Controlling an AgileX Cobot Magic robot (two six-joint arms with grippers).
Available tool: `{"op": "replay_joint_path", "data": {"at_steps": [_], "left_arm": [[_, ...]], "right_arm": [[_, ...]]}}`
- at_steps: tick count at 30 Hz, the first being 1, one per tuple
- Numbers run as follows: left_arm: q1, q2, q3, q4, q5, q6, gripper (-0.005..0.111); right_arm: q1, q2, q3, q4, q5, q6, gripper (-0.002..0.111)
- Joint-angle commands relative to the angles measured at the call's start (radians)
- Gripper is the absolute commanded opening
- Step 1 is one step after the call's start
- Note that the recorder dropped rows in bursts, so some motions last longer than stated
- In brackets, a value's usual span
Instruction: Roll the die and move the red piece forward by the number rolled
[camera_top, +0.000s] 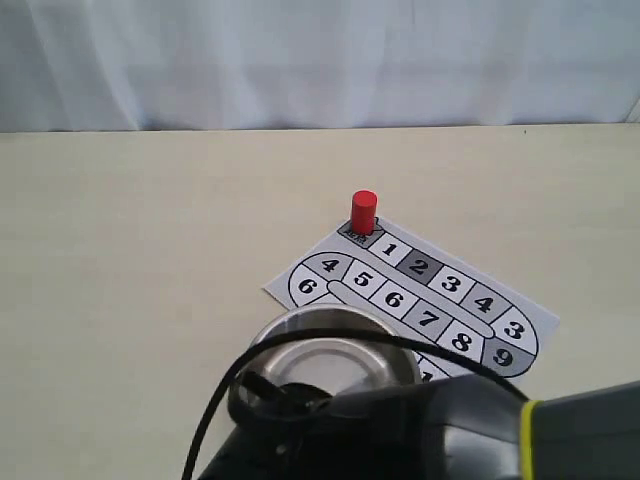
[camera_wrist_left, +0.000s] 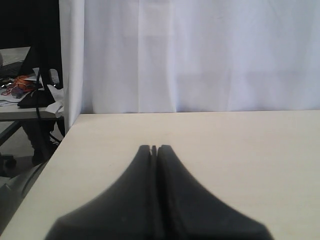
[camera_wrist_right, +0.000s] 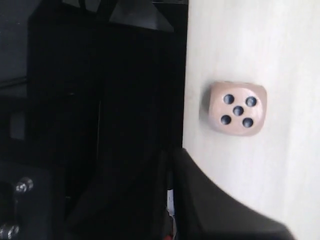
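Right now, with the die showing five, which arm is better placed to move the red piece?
Probably the right: its arm hangs over the steel bowl by the board holding the red piece. The left hand has no board in view.

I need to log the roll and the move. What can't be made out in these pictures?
1. Exterior view: the die is not in sight. The right arm hides the near part of the bowl and the near corner of the board.
2. Exterior view: the label under the red piece is too small to read.
3. Right wrist view: the die shows five, but no board. The right gripper is too dark to tell open or shut.
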Motion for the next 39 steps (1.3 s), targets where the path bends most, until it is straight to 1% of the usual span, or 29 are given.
{"op": "replay_joint_path", "data": {"at_steps": [1, 4, 10, 25, 29, 32, 35, 39], "left_arm": [[0.000, -0.001, -0.005, -0.001, -0.010, -0.002, 0.000], [0.000, -0.001, -0.005, -0.001, -0.010, -0.002, 0.000], [0.000, -0.001, -0.005, -0.001, -0.010, -0.002, 0.000], [0.000, -0.001, -0.005, -0.001, -0.010, -0.002, 0.000], [0.000, -0.001, -0.005, -0.001, -0.010, -0.002, 0.000], [0.000, -0.001, -0.005, -0.001, -0.010, -0.002, 0.000], [0.000, -0.001, -0.005, -0.001, -0.010, -0.002, 0.000], [0.000, -0.001, -0.005, -0.001, -0.010, -0.002, 0.000]], "right_arm": [[0.002, 0.051, 0.002, -0.007, -0.029, 0.002, 0.004], [0.002, 0.077, 0.002, -0.042, -0.025, 0.002, 0.004], [0.002, 0.097, 0.002, -0.139, -0.029, 0.124, 0.004], [0.002, 0.097, 0.002, -0.142, -0.036, 0.141, 0.004], [0.000, 0.093, 0.002, -0.173, -0.036, 0.141, 0.004], [-0.004, 0.077, -0.018, -0.212, -0.030, 0.205, 0.004], [-0.024, 0.051, -0.054, -0.216, 0.018, 0.238, 0.004], [-0.083, 0.012, -0.109, -0.222, 0.066, 0.238, 0.004]]}}
